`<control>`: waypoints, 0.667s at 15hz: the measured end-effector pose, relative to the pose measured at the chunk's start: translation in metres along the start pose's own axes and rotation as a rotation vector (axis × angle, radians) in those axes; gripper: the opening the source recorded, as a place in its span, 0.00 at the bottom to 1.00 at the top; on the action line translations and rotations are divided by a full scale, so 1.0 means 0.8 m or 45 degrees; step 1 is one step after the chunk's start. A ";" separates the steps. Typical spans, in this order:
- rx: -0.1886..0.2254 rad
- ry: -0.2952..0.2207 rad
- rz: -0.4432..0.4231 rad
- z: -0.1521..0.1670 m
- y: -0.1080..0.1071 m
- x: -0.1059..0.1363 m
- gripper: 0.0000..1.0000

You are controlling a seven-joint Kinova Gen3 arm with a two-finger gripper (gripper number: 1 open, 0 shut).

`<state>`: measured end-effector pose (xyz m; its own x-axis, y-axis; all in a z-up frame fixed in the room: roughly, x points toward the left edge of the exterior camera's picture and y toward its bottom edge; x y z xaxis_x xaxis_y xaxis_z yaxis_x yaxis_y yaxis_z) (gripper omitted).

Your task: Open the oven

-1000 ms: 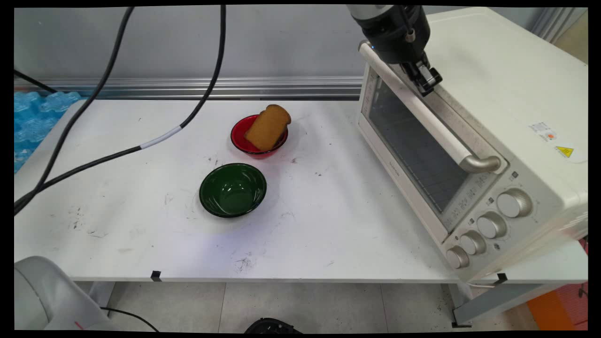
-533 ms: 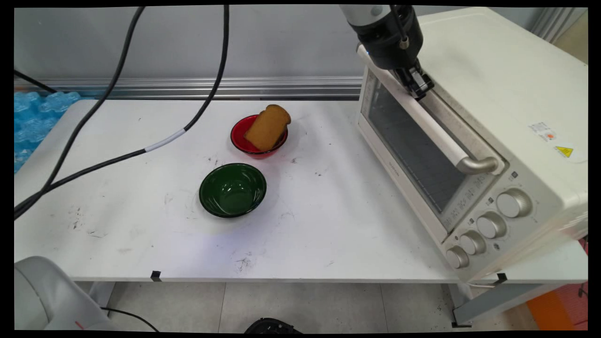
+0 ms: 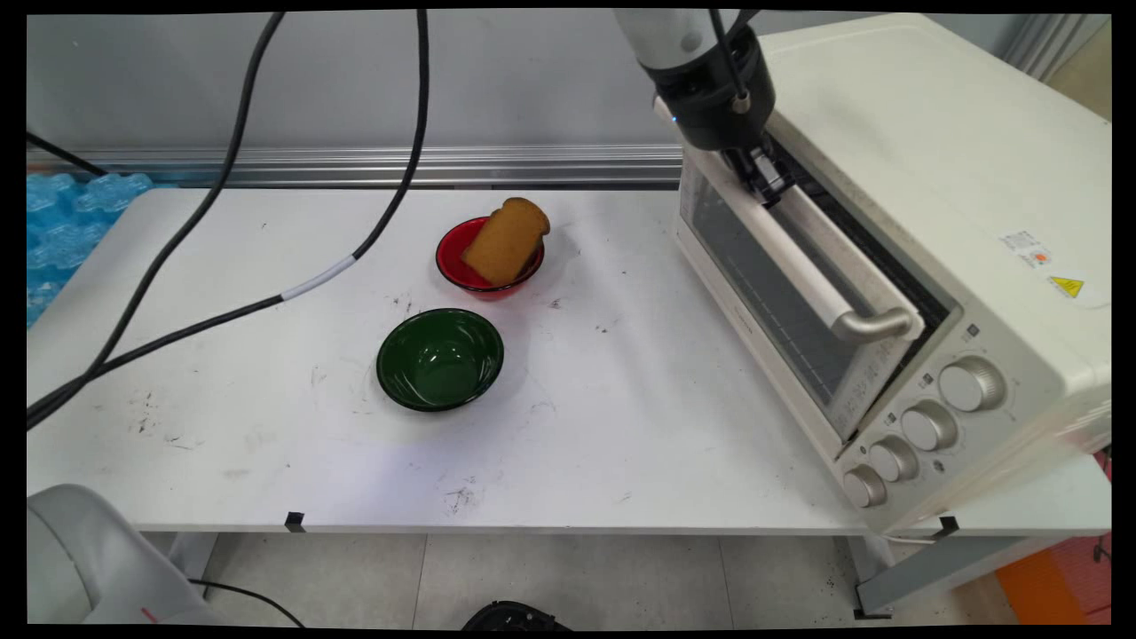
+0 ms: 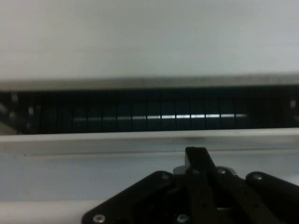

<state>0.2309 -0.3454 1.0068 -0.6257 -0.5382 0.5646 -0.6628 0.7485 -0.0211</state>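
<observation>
Gripper [image 3: 765, 182] at the far end of the handle [image 3: 812, 266]; oven door [image 3: 763, 284] ajar at its top edge.
I read the fingers as pressed together, hooked behind the handle, not clamped around it. In my judgement, any motion should follow the hinge arc slowly, so the hook cannot slip.

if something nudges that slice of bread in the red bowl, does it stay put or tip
The bread slice leans tilted on the red bowl rim, partly overhanging, so it would probably tip or slide easily. It looks stiff and light.
</observation>
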 end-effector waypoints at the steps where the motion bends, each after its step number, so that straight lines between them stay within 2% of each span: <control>1: -0.001 -0.011 -0.004 0.000 0.000 -0.003 0.00; 10: -0.016 -0.107 -0.010 -0.003 0.003 -0.037 0.00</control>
<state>0.2491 -0.3269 0.9915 -0.6531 -0.5744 0.4935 -0.6632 0.7484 -0.0065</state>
